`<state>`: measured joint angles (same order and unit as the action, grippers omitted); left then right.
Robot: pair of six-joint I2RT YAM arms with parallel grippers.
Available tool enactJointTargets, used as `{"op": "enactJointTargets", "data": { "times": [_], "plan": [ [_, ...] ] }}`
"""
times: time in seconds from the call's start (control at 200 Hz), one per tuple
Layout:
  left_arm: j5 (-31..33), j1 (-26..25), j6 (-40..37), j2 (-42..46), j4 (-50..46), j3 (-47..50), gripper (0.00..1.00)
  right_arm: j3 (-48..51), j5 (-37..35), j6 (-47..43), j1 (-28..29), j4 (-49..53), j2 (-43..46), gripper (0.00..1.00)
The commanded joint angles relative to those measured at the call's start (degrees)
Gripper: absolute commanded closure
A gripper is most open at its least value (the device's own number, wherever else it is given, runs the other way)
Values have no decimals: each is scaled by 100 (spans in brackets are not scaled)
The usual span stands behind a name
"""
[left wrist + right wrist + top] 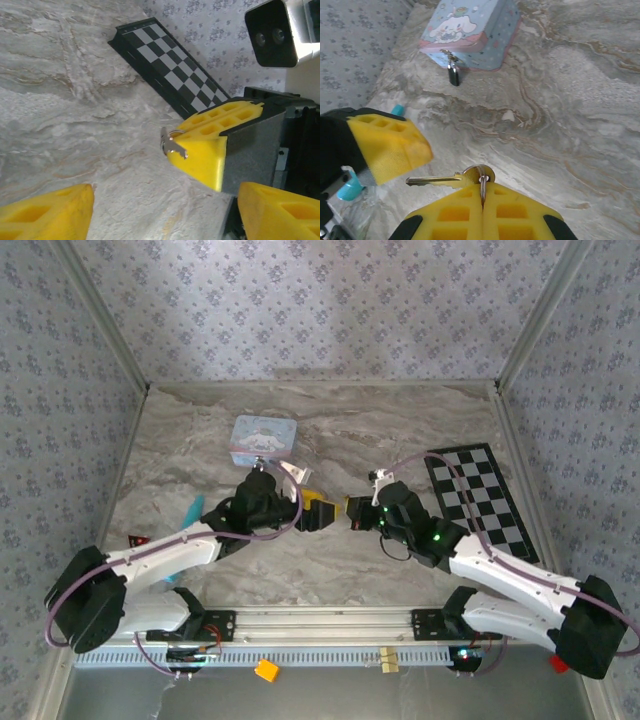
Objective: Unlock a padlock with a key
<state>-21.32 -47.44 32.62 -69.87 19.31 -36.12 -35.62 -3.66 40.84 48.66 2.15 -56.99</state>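
Note:
A brass key [437, 180] hangs by its silver ring from my right gripper [482, 192], which is shut on the ring, the blade pointing left. The key [172, 145] shows at the tip of the right gripper's yellow fingers [210, 145]. My left gripper [165, 215] is open with nothing between its pads, facing the right gripper [352, 511] at mid-table, a short gap from the key. One left finger [390, 147] sits just left of the key's tip. The small black padlock [453, 75] hangs at the front of the pale blue cartoon tin [470, 30], far from both grippers.
A black-and-white checkerboard [478, 500] lies at the right side of the marble table [330, 570]. A teal object [192, 508] lies under the left arm. The tin [262, 440] stands at the back, behind the left gripper [318, 512]. Patterned walls enclose the table.

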Motion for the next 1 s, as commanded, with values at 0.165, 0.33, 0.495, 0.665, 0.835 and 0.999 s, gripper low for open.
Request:
{"op": "enactJointTargets", "data": {
  "times": [0.165, 0.33, 0.495, 0.665, 0.835, 0.999],
  "plan": [
    [3, -54, 288, -244, 459, -153, 39, -94, 245, -147, 195, -331, -102, 100],
    [185, -54, 365, -212, 641, -27, 48, -69, 261, -172, 262, -328, -93, 100],
    [198, -53, 385, -184, 588, -27, 59, -51, 278, -190, 316, -382, -134, 100],
    [316, -42, 376, -64, 561, 34, 65, -42, 229, -217, 363, -359, -163, 100],
    [339, -31, 394, -62, 591, 85, 72, -50, 221, -234, 389, -364, -146, 100],
    [156, -35, 375, -123, 468, -18, 82, -30, 173, -252, 419, -369, -112, 100]
  ]
}}
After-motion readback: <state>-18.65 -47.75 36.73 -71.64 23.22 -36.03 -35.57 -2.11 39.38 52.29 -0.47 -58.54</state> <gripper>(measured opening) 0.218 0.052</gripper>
